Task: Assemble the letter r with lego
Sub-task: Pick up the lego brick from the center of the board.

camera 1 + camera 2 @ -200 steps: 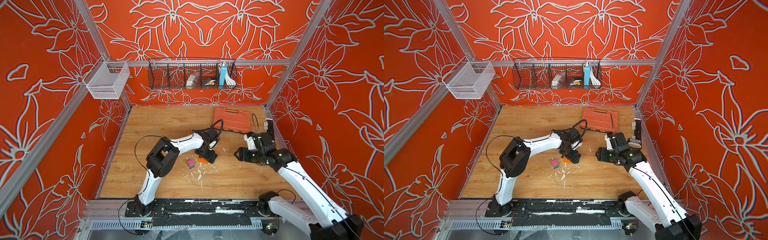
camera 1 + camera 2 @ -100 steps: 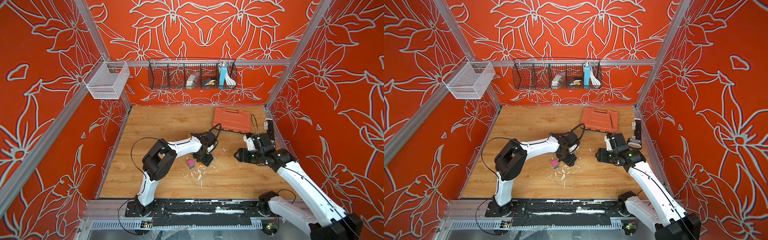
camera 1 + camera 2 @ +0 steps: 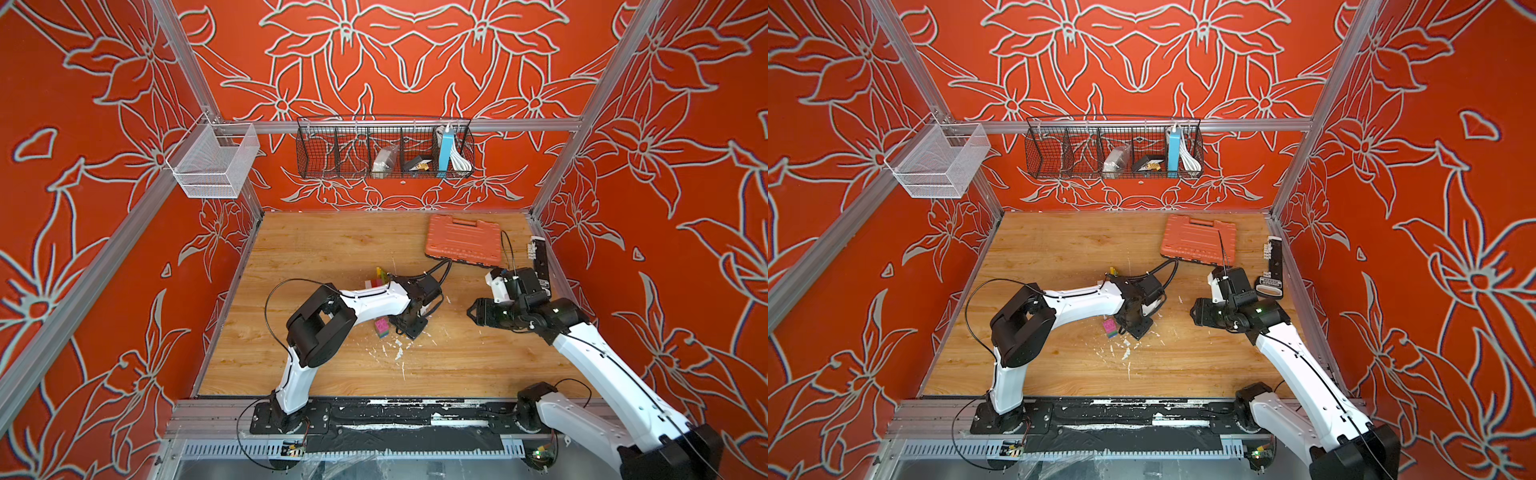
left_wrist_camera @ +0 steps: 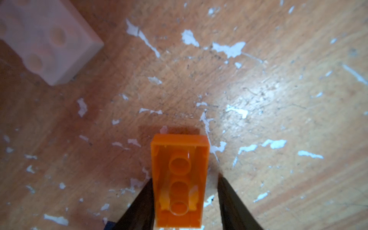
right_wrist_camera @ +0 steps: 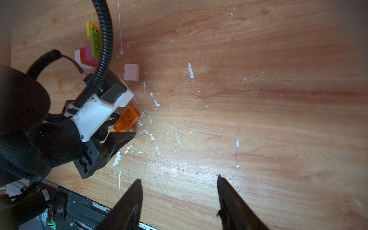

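Observation:
An orange lego brick (image 4: pixel 180 179) lies hollow side up on the wood, also seen in the right wrist view (image 5: pixel 126 119). My left gripper (image 4: pixel 185 177) straddles it. One finger touches the brick's side and a thin gap shows at the other, so the jaws stand open. From above, that gripper (image 3: pixel 409 326) (image 3: pixel 1136 328) hides the brick. A small pink-topped block (image 3: pixel 381 327) (image 3: pixel 1110 328) sits just beside it. A joined yellow, lime, pink, red and white lego cluster (image 5: pixel 90 47) (image 3: pixel 380 278) lies behind the left arm. My right gripper (image 5: pixel 179 178) (image 3: pixel 476 313) hovers open and empty to the right.
A large orange ribbed case (image 3: pixel 461 239) (image 3: pixel 1198 239) lies at the back right. A black strip (image 3: pixel 540 262) rests along the right wall. White paint flecks (image 3: pixel 399 353) dot the wood. A pale studded block (image 4: pixel 45 39) (image 5: pixel 131 72) sits close to the left gripper.
My left gripper has shifted left and toward the front, down over the orange brick, and its jaws have narrowed around it. The right arm has stayed still.

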Robot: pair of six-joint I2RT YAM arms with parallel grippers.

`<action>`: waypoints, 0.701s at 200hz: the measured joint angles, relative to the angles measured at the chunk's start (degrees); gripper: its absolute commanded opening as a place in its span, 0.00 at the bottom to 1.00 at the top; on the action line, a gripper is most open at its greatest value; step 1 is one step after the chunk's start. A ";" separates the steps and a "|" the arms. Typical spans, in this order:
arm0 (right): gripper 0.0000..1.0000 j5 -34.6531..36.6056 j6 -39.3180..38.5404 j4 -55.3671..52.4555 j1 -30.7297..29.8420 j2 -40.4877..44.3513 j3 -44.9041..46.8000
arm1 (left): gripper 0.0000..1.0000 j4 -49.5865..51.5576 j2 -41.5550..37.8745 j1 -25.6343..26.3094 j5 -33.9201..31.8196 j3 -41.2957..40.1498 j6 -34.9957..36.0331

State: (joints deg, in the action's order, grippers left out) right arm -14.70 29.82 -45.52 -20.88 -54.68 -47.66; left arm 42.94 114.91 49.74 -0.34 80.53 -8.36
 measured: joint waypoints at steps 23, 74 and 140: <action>0.62 -0.31 0.15 0.17 0.00 -0.02 0.00 | 0.39 0.28 0.00 0.42 -0.26 0.00 -0.42; 0.61 -0.35 0.66 0.37 0.00 0.48 0.07 | 0.24 0.87 -0.17 0.63 -1.11 0.02 -0.59; 0.74 0.02 3.45 8.61 0.00 10.16 2.56 | 0.05 2.73 -8.85 0.50 0.50 -0.57 -2.67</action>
State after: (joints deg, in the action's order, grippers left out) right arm -14.68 33.28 -36.91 -20.88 -44.51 -45.10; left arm 45.67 106.06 50.24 0.16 79.96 -11.03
